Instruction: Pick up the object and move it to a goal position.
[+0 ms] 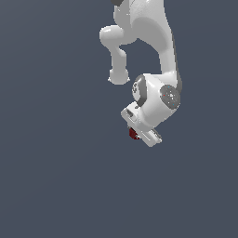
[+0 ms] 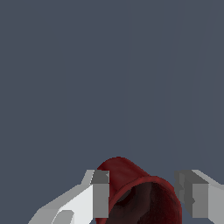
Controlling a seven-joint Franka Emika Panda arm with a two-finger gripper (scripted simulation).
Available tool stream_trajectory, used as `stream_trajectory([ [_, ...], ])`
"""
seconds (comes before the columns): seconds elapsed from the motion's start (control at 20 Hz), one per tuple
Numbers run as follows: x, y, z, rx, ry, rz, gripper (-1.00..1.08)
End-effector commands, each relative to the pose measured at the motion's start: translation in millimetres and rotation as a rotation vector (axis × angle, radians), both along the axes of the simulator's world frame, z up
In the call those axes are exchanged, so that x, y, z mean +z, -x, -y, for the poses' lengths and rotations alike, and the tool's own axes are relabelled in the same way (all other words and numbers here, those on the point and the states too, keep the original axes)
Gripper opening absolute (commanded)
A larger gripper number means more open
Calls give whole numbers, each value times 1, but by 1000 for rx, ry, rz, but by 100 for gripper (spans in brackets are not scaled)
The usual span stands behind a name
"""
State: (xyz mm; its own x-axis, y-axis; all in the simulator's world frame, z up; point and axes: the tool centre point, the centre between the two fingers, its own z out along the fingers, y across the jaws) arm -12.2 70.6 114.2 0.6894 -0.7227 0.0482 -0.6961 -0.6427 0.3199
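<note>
Object [image 2: 144, 197], dark red and cup-like with a hollow inside, sits between the bent-down arm's gripper [image 2: 146, 197] fingers [image 2: 100, 192], which flank it closely; actual grip cannot be told.

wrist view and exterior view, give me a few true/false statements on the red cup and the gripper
1. The red cup lies between the two fingers of the gripper. True.
2. The cup's inside is bright white. False: the hollow is dark.
3. In the exterior view the cup shows in full, well away from the arm. False: only a small red bit peeks out beside the gripper.
4. The cup is narrower than the span between the fingers. True: a gap shows on one side in the wrist view.
5. A second red cup sits on the grey ground. False: only one cup is visible.
</note>
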Motion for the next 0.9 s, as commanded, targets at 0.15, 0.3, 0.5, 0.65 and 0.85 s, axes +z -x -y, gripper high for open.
stream_trajectory([
  [0.15,-3,2,-9,-99,65,18,28],
  [0.3,-5,3,-14,-152,102,30,28],
  [0.5,-7,4,-20,-221,151,51,28],
  [0.65,-8,5,-25,-273,188,69,28],
  [0.85,-9,6,-31,-341,239,97,28],
])
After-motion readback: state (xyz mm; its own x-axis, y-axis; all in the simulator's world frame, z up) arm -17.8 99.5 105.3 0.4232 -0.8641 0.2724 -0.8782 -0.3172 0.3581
